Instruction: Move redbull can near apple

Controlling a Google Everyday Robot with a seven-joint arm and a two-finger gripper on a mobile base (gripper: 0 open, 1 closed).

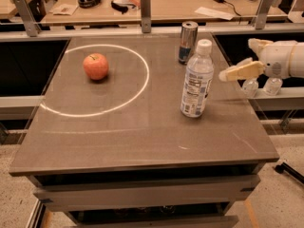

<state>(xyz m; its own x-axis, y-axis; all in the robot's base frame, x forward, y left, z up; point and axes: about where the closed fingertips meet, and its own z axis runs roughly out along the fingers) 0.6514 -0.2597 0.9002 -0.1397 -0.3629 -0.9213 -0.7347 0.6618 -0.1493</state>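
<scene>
The redbull can (188, 42), silver above and blue below, stands upright near the far right edge of the grey table (142, 141). The red-orange apple (96, 66) rests at the far left, inside a white circle marked on the tabletop. My gripper (237, 59) hovers at the right edge of the table, to the right of the can and a little nearer to me. Its pale fingers (241, 71) are spread and hold nothing. A clear water bottle (196, 80) stands upright in front of the can, between the can and me.
The white circle (142, 80) rings the apple. Behind the table runs a rail with metal posts (145, 6), and past it a wooden desk (166, 4) with headphones, papers and cables. The floor lies to the right and in front.
</scene>
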